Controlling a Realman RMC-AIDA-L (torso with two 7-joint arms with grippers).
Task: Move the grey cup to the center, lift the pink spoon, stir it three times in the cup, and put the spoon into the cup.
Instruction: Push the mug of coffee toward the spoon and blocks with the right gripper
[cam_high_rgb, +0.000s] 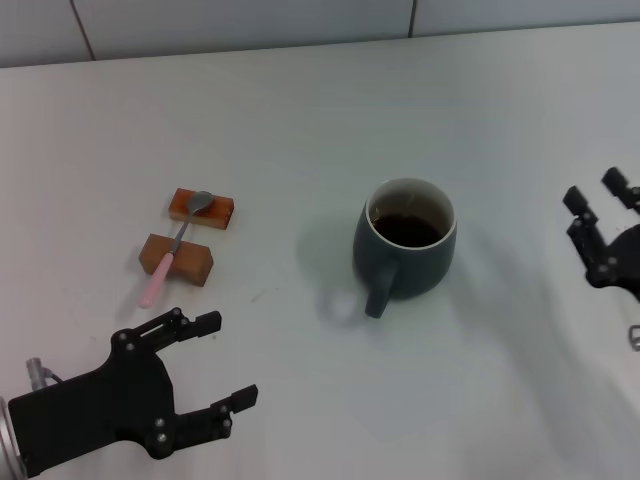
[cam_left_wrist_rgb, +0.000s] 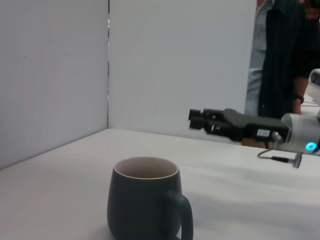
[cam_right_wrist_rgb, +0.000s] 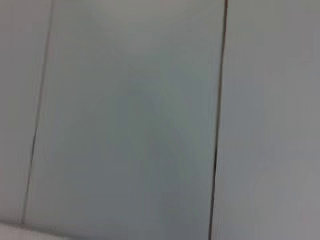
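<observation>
The grey cup (cam_high_rgb: 404, 250) stands upright near the middle of the white table, its handle (cam_high_rgb: 378, 295) pointing toward me; its inside is dark. It also shows in the left wrist view (cam_left_wrist_rgb: 142, 200). The pink spoon (cam_high_rgb: 172, 255) lies across two brown blocks at the left, silver bowl on the far block, pink handle end sticking out over the table. My left gripper (cam_high_rgb: 228, 360) is open and empty, low at the front left, just in front of the spoon. My right gripper (cam_high_rgb: 597, 195) is open and empty at the far right, well clear of the cup; the left wrist view (cam_left_wrist_rgb: 205, 119) shows it beyond the cup.
Two brown rectangular blocks (cam_high_rgb: 203, 208) (cam_high_rgb: 176, 259) hold up the spoon. A pale panelled wall (cam_right_wrist_rgb: 150, 120) runs along the table's far edge. A person in dark clothes (cam_left_wrist_rgb: 287, 55) stands behind the right arm.
</observation>
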